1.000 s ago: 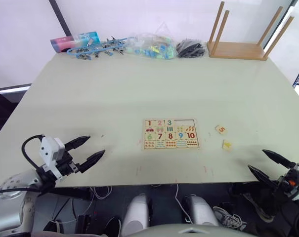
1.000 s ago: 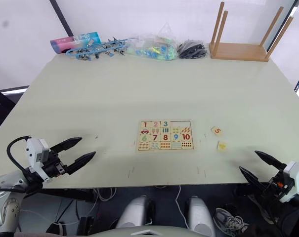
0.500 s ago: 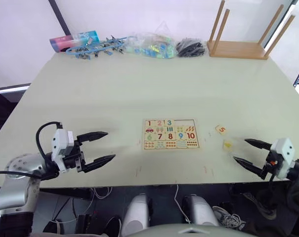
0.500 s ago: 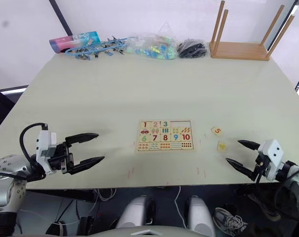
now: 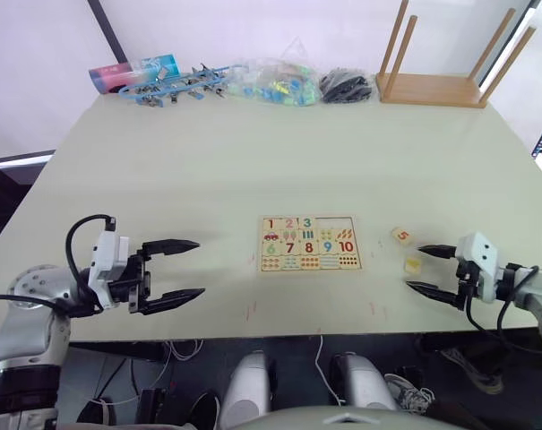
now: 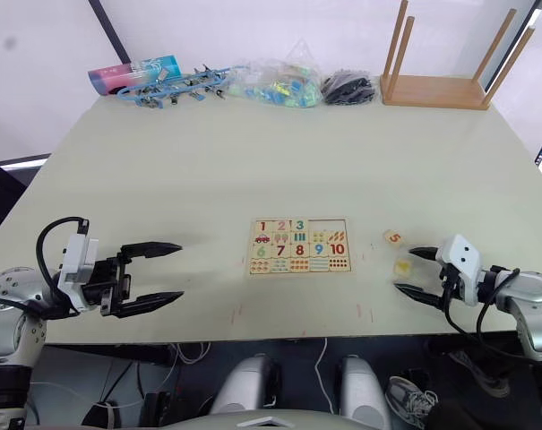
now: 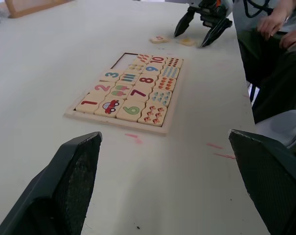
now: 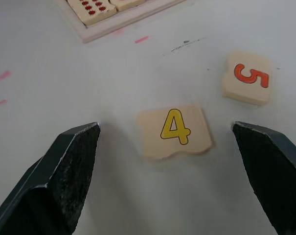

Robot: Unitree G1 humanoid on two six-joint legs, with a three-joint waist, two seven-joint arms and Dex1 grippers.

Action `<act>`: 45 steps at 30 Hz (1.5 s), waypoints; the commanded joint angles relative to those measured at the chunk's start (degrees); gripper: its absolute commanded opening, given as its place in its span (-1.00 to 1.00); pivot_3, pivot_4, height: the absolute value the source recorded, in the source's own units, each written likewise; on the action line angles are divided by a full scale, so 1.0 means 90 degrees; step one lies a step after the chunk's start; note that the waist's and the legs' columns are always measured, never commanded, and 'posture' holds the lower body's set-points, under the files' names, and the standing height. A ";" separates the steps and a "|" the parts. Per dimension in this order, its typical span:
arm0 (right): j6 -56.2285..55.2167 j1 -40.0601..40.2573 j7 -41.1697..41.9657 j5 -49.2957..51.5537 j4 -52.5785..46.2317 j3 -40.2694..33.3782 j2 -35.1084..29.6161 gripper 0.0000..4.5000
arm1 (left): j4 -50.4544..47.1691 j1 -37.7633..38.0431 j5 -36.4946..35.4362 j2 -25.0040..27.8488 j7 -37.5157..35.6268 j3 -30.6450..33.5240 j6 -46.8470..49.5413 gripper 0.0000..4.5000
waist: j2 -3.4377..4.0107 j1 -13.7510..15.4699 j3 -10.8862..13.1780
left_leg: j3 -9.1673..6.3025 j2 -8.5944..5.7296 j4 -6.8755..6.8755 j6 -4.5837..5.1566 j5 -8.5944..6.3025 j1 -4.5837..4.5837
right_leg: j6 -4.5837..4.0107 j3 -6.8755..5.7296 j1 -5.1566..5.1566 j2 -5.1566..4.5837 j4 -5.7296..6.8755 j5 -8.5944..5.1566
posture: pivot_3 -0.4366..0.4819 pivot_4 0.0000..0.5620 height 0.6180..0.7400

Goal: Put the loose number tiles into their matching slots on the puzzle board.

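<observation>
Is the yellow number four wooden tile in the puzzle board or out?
Out: the yellow 4 tile lies flat on the table, between the open right gripper fingers.

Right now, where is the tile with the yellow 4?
The yellow 4 tile lies on the table, right of the puzzle board, just nearer than the 5 tile, between the right gripper's open jaws.

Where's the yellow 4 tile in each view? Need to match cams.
Left eye view: the 4 tile lies right of the puzzle board, between the right gripper's open fingers.
Right eye view: same spot, nearer than the 5 tile.
Left wrist view: small, far off, beside the 5 tile, at the right gripper.
Right wrist view: centre.
Shared landmark: the 5 tile.
</observation>
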 commanded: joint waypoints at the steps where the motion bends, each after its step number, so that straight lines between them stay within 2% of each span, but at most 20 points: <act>1: 0.0046 -0.0085 0.0072 -0.0050 0.0042 0.0015 -0.0113 1.00 | -0.0031 -0.0048 -0.0109 0.0088 -0.0142 0.0010 -0.0102 0.95 | -0.0002 -0.0002 -0.0001 | 0.0000 0.0000 0.0000 0.0000 0.0000 0.0000 | 0.0000 0.0000 0.0001 0.0000 0.0000 0.0000 | -0.05 -0.47 1.00; 3: 0.0027 -0.0166 0.0079 -0.0069 0.0137 0.0039 -0.0071 1.00 | -0.0022 -0.0059 -0.0118 0.0086 -0.0176 0.0012 -0.0108 0.95 | -0.0002 -0.0003 -0.0001 | 0.0001 0.0000 0.0001 0.0000 0.0000 0.0002 | 0.0000 0.0000 0.0001 0.0001 0.0000 0.0000 | -0.05 -0.47 1.00; 4: 0.0020 -0.0202 0.0079 -0.0079 0.0171 0.0056 -0.0050 0.82 | -0.0018 -0.0063 -0.0120 0.0086 -0.0194 0.0011 -0.0113 1.00 | -0.0002 -0.0002 -0.0001 | 0.0000 0.0001 0.0002 0.0000 0.0000 0.0002 | 0.0001 0.0000 0.0001 0.0001 0.0000 0.0000 | -0.05 -0.47 1.00; 6: 0.0021 -0.0232 0.0059 -0.0110 0.0176 0.0100 -0.0010 0.67 | 0.0017 -0.0091 -0.0116 0.0090 -0.0225 0.0013 -0.0140 1.00 | -0.0002 -0.0006 -0.0001 | 0.0000 0.0002 0.0005 0.0000 0.0000 0.0002 | 0.0001 -0.0001 0.0002 0.0002 0.0001 0.0000 | -0.05 -0.47 1.00; 10: -0.0007 -0.0208 -0.0014 -0.0139 0.0139 0.0137 0.0013 -0.25 | 0.0130 -0.0161 -0.0107 0.0097 -0.0291 0.0019 -0.0204 1.00 | -0.0005 -0.0003 -0.0003 | 0.0000 0.0003 0.0005 0.0000 0.0000 0.0003 | 0.0001 -0.0003 0.0002 0.0003 0.0001 0.0000 | -0.05 -0.47 1.00; 11: -0.0017 -0.0191 -0.0031 -0.0140 0.0128 0.0131 0.0011 -0.35 | 0.0153 -0.0176 -0.0110 0.0098 -0.0315 0.0016 -0.0214 1.00 | -0.0007 -0.0003 -0.0003 | -0.0001 0.0003 0.0005 0.0000 0.0000 0.0003 | 0.0001 -0.0003 0.0003 0.0003 0.0001 0.0000 | -0.05 -0.47 1.00; 19: 0.0281 0.0135 -0.0398 0.0177 -0.0375 -0.0209 0.0046 -0.35 | 0.0220 -0.0348 -0.0166 0.0079 -0.0476 -0.0064 -0.0202 1.00 | -0.0007 0.0005 -0.0003 | -0.0001 0.0004 0.0005 0.0000 0.0000 0.0002 | 0.0000 -0.0005 0.0004 0.0002 0.0001 0.0000 | -0.05 -0.47 1.00; 25: 0.1245 0.0807 -0.1347 0.0511 -0.1631 -0.0646 0.0234 -0.35 | 0.0288 -0.0458 -0.0249 0.0164 -0.0531 -0.0281 -0.0273 1.00 | -0.0003 -0.0002 0.0000 | -0.0002 0.0004 0.0003 0.0000 0.0000 -0.0004 | 0.0000 -0.0004 0.0003 0.0002 0.0001 0.0000 | -0.05 -0.47 1.00; 28: 0.2316 0.1343 -0.2358 0.0643 -0.2926 -0.0842 0.0483 -0.35 | 0.0265 -0.0575 -0.0279 0.0164 -0.0531 -0.0429 -0.0270 1.00 | 0.0003 0.0012 0.0002 | -0.0004 0.0005 0.0003 -0.0001 0.0000 -0.0004 | 0.0000 -0.0004 0.0002 0.0002 0.0001 0.0000 | -0.05 -0.47 1.00; 31: 0.3487 0.1617 -0.3755 0.0717 -0.4119 -0.0920 0.1168 -0.35 | 0.0310 -0.0717 -0.0288 0.0139 -0.0531 -0.0564 -0.0275 1.00 | -0.0003 0.0006 0.0000 | -0.0011 0.0009 0.0001 -0.0001 -0.0001 -0.0008 | -0.0001 -0.0007 -0.0003 0.0001 0.0001 -0.0001 | -0.05 -0.47 1.00; 33: 0.4064 0.1640 -0.4364 0.0736 -0.4652 -0.0910 0.1488 -0.35 | 0.0333 -0.0781 -0.0295 0.0125 -0.0531 -0.0630 -0.0279 1.00 | -0.0003 -0.0002 0.0000 | -0.0015 0.0010 0.0002 -0.0002 -0.0001 -0.0008 | -0.0001 -0.0007 -0.0006 0.0001 0.0001 -0.0001 | -0.05 -0.47 1.00; 36: 0.4978 0.1484 -0.5470 0.0679 -0.5141 -0.1020 0.2178 -0.35 | 0.0422 -0.0912 -0.0325 0.0150 -0.0531 -0.0741 -0.0295 1.00 | -0.0008 -0.0007 -0.0003 | -0.0013 0.0010 0.0002 -0.0002 -0.0001 -0.0008 | -0.0001 -0.0007 -0.0007 -0.0004 0.0001 -0.0001 | -0.05 -0.47 1.00; 40: 0.5649 0.1481 -0.6332 0.0515 -0.5622 -0.0843 0.2816 -0.35 | 0.0522 -0.1097 -0.0361 0.0194 -0.0531 -0.0865 -0.0323 1.00 | -0.0004 0.0005 0.0000 | -0.0015 0.0011 -0.0001 -0.0002 -0.0001 -0.0012 | -0.0002 -0.0008 -0.0014 -0.0003 0.0001 -0.0001 | -0.05 -0.47 1.00; 45: 0.5916 0.1723 -0.6879 0.0270 -0.5900 -0.0570 0.3263 -0.35 | 0.0575 -0.1181 -0.0451 0.0285 -0.0531 -0.0965 -0.0374 1.00 | -0.0006 -0.0017 -0.0002 | -0.0013 0.0009 -0.0003 0.0000 -0.0003 -0.0020 | -0.0002 -0.0008 -0.0018 -0.0004 -0.0007 -0.0001 | -0.05 -0.47 1.00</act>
